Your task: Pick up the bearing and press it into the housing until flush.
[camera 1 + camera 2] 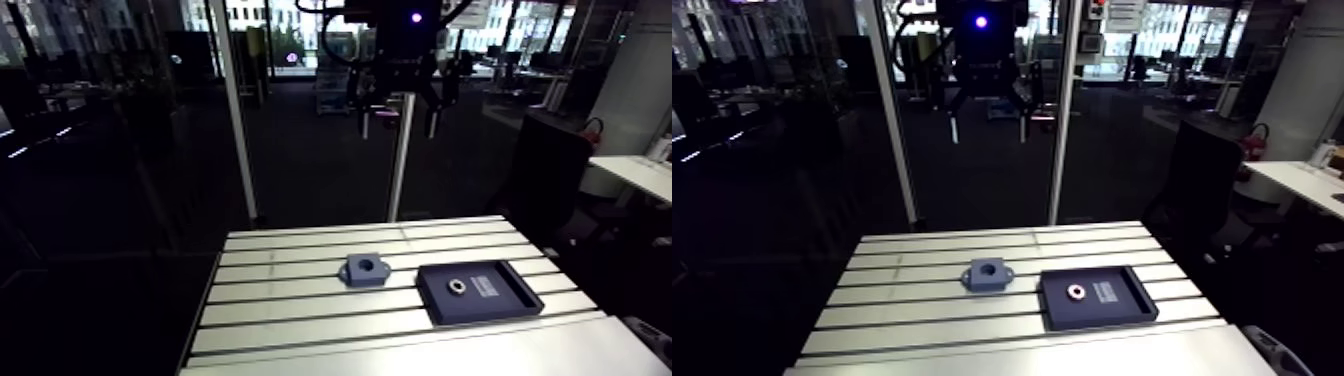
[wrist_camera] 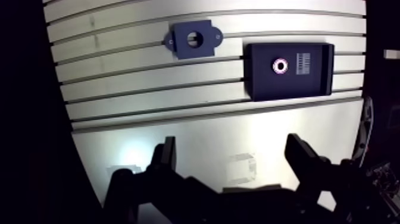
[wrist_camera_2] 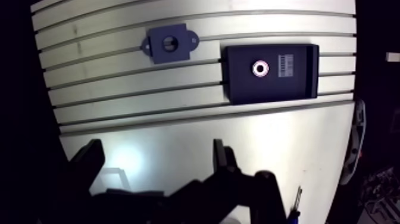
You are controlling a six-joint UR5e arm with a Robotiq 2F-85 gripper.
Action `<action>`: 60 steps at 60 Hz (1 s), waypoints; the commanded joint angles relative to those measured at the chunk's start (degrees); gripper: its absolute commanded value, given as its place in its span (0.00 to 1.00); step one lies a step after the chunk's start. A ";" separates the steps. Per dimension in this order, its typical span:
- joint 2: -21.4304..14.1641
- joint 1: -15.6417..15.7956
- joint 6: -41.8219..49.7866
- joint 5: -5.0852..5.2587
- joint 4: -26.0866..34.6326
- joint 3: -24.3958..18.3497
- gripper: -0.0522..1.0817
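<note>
we see the slotted counter (image 1: 300, 322) with our hand (image 2: 231, 144) high above it, fingers wide apart, holding nothing. a dark tray (image 1: 520, 302) sits beside the blue-grey housing (image 1: 364, 270). the small, bright ring bearing (image 1: 456, 287) lies flat in the tray.

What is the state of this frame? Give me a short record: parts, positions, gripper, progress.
bearing: ring lying in the tray, beside a striped label
tray: dark, flat on the table
housing: grey block, hole empty, beside the tray and apart from it
gripper: open, holding nothing, well above the table, over neither part
progress: bearing not yet picked up
</note>
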 commanded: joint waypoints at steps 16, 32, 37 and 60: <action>3.50 2.73 -2.81 -0.43 2.90 -3.51 0.05; 3.69 2.81 -2.81 -0.35 2.81 -3.60 0.05; 3.69 2.81 -2.74 -0.34 2.73 -3.52 0.05; 3.87 1.47 -7.71 -0.96 2.29 -2.93 0.05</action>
